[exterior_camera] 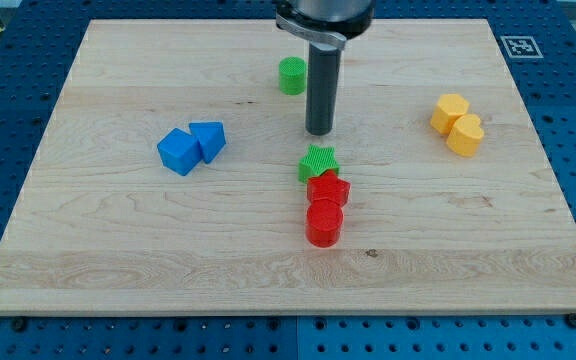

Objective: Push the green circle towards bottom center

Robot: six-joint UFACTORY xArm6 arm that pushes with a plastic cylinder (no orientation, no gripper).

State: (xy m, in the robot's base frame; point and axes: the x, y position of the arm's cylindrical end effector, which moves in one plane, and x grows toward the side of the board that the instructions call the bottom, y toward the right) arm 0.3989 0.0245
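Note:
The green circle (291, 76) is a short green cylinder near the view's top centre of the wooden board (118, 250). My tip (318, 131) is the lower end of the dark rod. It stands to the lower right of the green circle, a short gap away and not touching it. A green star (319, 160) lies just below my tip. A red star (328, 189) and a red cylinder (324, 223) sit in a line below the green star, close together.
A blue cube (178, 151) and a blue triangular block (209, 139) touch at the view's left. Two yellow blocks (450, 112) (465, 135) sit together at the view's right. A fiducial marker (518, 46) is at the board's top right corner.

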